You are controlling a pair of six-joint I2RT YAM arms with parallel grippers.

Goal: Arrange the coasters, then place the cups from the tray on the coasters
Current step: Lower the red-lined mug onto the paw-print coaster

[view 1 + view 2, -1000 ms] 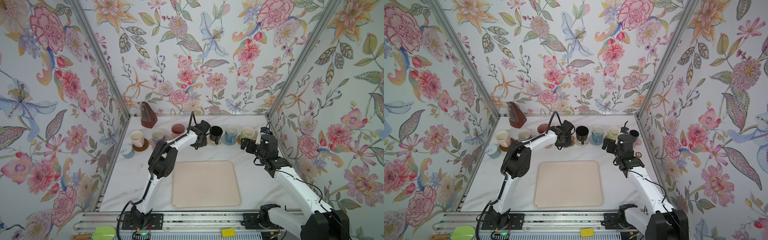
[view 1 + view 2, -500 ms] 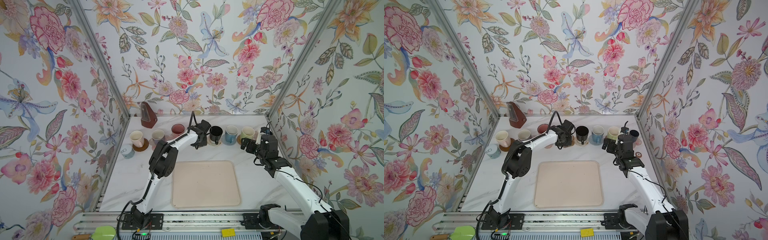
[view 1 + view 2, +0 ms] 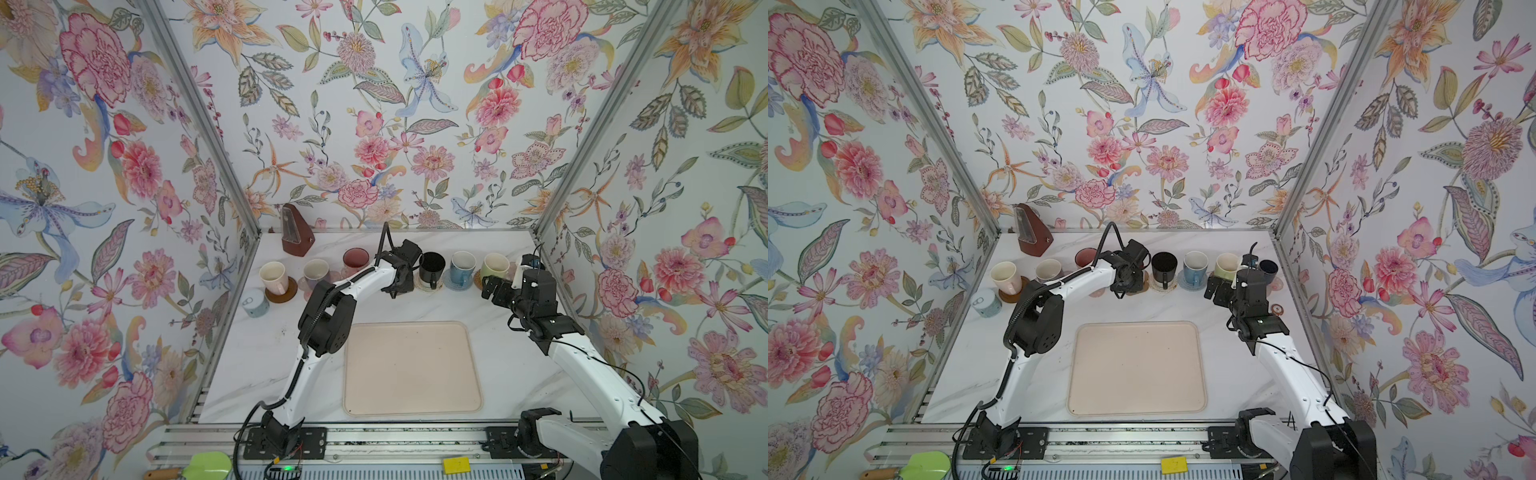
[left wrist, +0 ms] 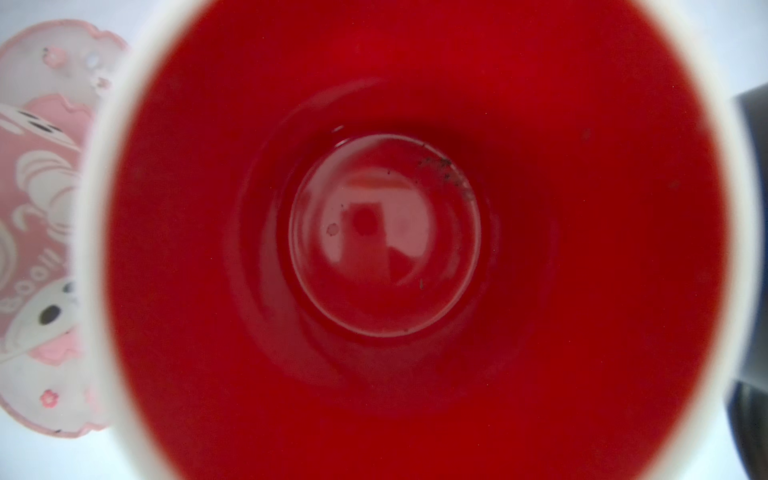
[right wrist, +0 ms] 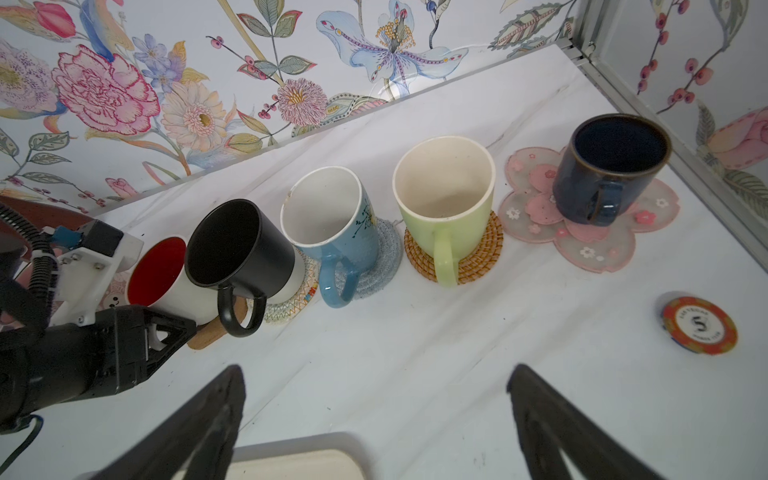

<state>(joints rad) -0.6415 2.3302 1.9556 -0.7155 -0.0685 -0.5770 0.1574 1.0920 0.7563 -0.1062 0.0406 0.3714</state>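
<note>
The beige tray (image 3: 411,368) lies empty at the table's middle. Along the back stand a cream-pink cup (image 3: 273,276), a lavender one (image 3: 316,272), a speckled pink one (image 3: 355,259), then black (image 5: 237,249), blue (image 5: 332,232), light green (image 5: 444,195) and navy (image 5: 611,166) cups, each on a coaster. My left gripper (image 3: 401,282) hangs over the red-inside white cup (image 5: 166,278), which stands on a brown coaster (image 5: 203,336); its jaws are hidden. The left wrist view looks straight into that cup (image 4: 386,228), beside a pink flower coaster (image 4: 37,208). My right gripper (image 5: 374,372) is open and empty before the green cup.
A brown metronome (image 3: 297,232) stands at the back left. A pale-blue lidded can (image 3: 255,303) sits by the left wall. A poker chip (image 5: 699,324) lies near the right wall. Flowered walls close three sides.
</note>
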